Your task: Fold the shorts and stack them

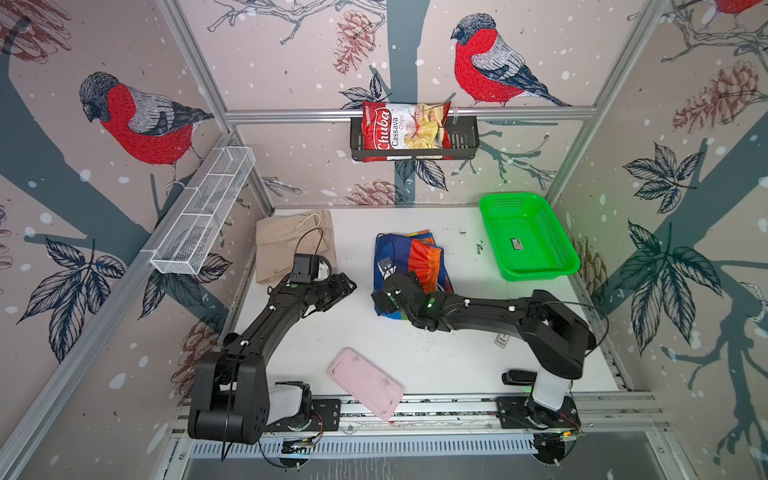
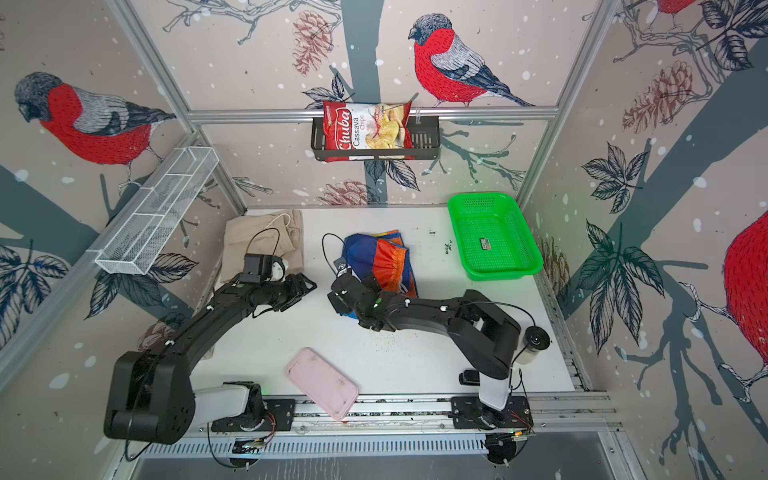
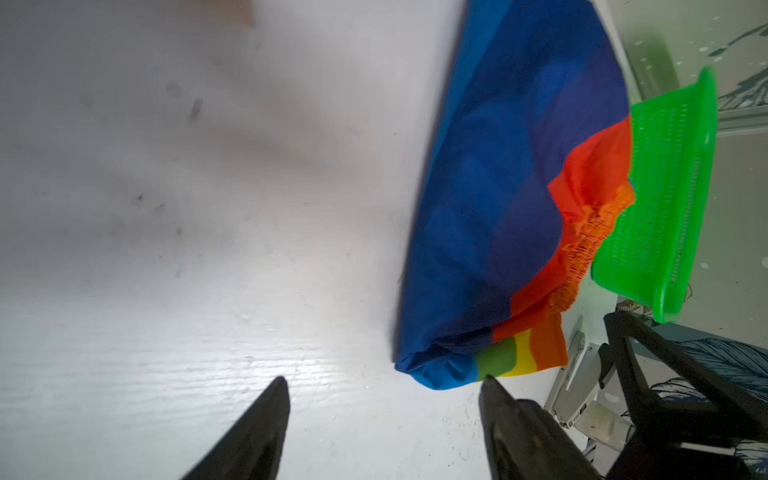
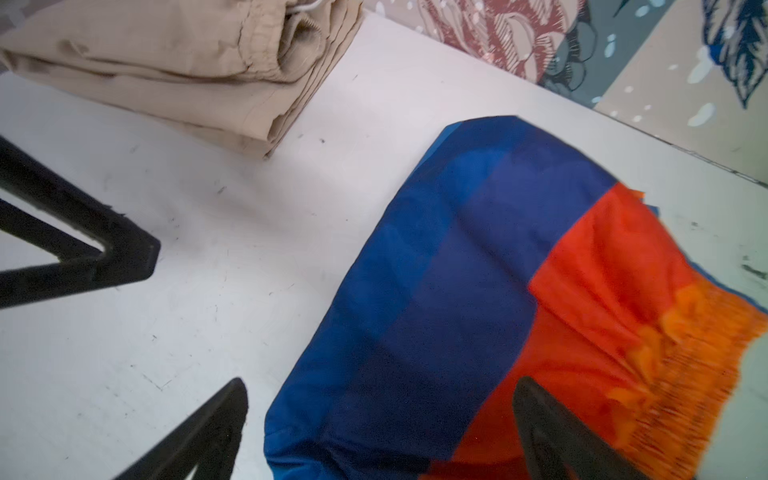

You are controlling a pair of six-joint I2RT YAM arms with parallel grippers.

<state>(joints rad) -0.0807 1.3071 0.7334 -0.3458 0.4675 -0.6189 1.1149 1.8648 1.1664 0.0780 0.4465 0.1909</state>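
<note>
- The chip bag point(image 1: 405, 131) in the black wall rack point(image 1: 461, 140) reads "Chuba Cassava Chips".
- The green basket point(image 1: 528, 232) holds a small label, too small to read.
- The striped shorts point(image 1: 415, 253) lie folded in the middle of the table point(image 1: 457, 365). The right arm hides their near end in both top views.
- The beige shorts point(image 1: 286, 237) lie folded at the far left corner, well apart from the striped pair and partly covered by the left wrist.
- The left gripper point(image 3: 384, 380) is released and empty, over bare table beside the striped shorts.
- The right gripper point(image 4: 382, 382) is spread wide over the striped shorts' edge, grasping nothing.

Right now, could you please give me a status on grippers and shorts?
Left gripper open, empty, beside striped shorts. Right gripper open over them. Beige shorts folded, apart, unstacked. Nothing lying between the pairs.
</note>
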